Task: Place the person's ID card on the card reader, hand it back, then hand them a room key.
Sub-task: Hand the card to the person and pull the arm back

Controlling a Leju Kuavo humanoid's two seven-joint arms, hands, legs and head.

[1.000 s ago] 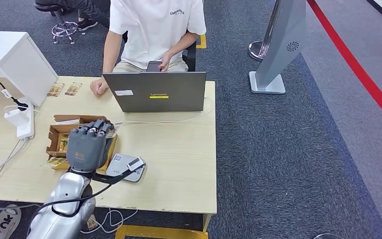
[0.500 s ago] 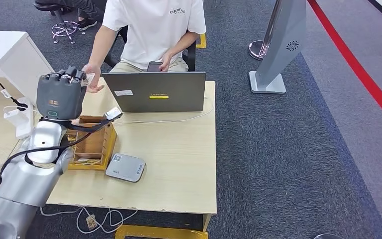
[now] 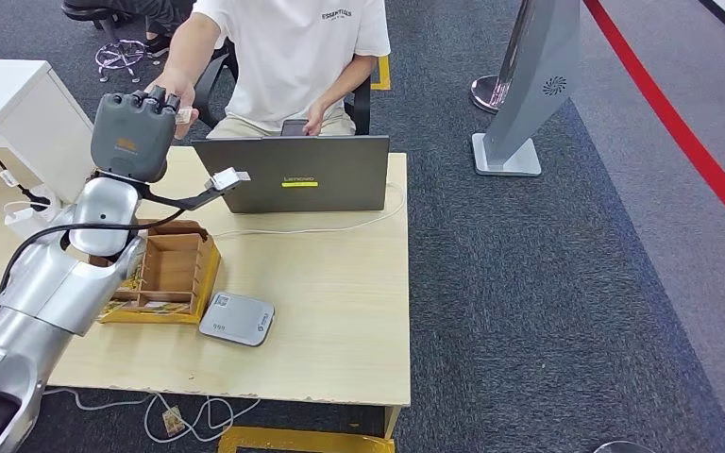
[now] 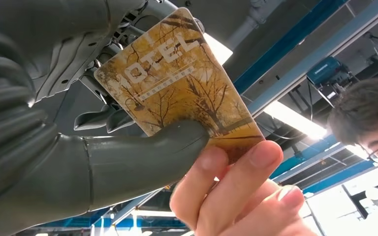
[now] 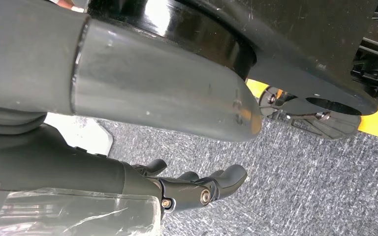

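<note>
My left hand [image 3: 134, 135] is raised above the far left of the table, toward the seated person. It pinches a golden room key card printed HOTEL [image 4: 177, 86] between thumb [image 4: 142, 157] and fingers. The person's hand [image 4: 226, 191] grips the card's other end at the same time; that hand [image 3: 181, 102] touches my fingertips in the head view. The grey card reader [image 3: 237, 319] lies on the table near the front, with nothing on it. My right hand [image 5: 197, 189] hangs over grey carpet, fingers loosely curled, holding nothing.
A wooden compartment box [image 3: 165, 276] with cards stands beside the reader. A grey laptop [image 3: 293, 175] with a white cable stands at the table's far edge in front of the person. A white box [image 3: 19, 109] and a power strip [image 3: 21, 215] sit at the left.
My left hand rose from the wooden box up and away toward the person, carrying the key card. The person's arm lifted off the table and took hold of the card.
</note>
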